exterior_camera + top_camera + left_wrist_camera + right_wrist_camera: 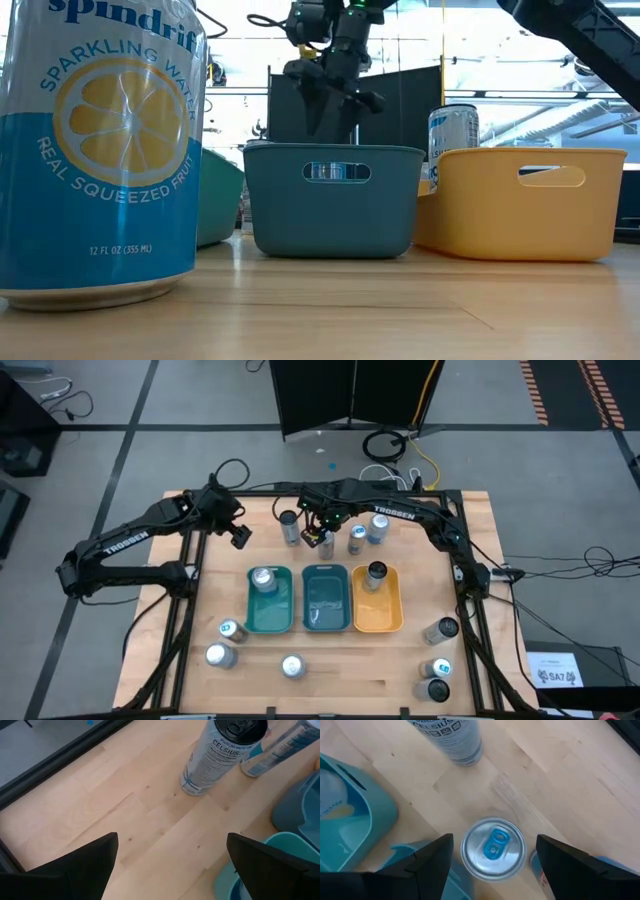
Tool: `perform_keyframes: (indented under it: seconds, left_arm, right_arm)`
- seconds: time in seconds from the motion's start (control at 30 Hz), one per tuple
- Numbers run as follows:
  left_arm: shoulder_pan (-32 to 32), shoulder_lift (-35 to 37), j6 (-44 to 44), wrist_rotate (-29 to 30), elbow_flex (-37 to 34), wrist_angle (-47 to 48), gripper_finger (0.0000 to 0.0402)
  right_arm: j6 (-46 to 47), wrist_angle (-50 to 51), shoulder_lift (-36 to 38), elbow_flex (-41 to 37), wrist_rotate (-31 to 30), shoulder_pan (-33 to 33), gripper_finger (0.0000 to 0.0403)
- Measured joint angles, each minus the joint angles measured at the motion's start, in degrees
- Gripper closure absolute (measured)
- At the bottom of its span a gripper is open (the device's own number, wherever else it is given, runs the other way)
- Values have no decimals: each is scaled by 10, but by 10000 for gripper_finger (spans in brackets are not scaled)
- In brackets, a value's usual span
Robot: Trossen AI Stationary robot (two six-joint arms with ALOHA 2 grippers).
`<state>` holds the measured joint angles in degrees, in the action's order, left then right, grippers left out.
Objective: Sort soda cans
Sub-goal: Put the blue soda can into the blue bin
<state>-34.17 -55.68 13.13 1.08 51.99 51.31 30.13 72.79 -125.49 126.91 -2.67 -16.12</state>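
The right gripper [322,532] hangs just behind the teal tray [325,599], fingers spread either side of a blue-tabbed can [493,849] standing upright on the tabletop [330,660]; the fingers flank it but I can't see them touching it, so I'd call the gripper open and nothing held. A dark-topped tall can [290,526] stands just beside it, farther from the tray, and two more cans [367,532] stand behind the orange tray [377,605]. The green tray [268,600] beside the teal one already holds a can, and so does the orange tray. Several other cans [222,643] wait in front of the trays, toward the near edge. The left gripper [240,536] waits wide open and empty behind the green tray. To my eye the step in hand is the pick of the blue-tabbed can: next the right gripper must drop lower around it, close squarely without nudging the tall can, then lift and carry it to a tray
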Motion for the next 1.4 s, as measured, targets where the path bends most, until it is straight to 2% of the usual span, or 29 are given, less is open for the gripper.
perform_keyframes:
  seconds: [0.13, 0.5, 0.9, 1.33, 1.4]
  left_arm:
    - [0, 0, 0, 0, 0, 0, 20]
    - [0, 0, 0, 0, 0, -1, 20]
    - [0, 0, 0, 0, 0, -13, 20]
    - [0, 0, 0, 0, 0, -16, 20]
    - [0, 0, -1, 0, 0, -16, 20]
  right_arm:
    - [13, -16, 6, 0, -5, 0, 126]
    - [-33, -36, 6, 0, -4, 0, 123]
    - [-1, -35, 6, 0, -7, -4, 28]
    - [31, 24, -14, 0, -14, -4, 22]
    - [28, 20, -21, 0, 5, -5, 22]
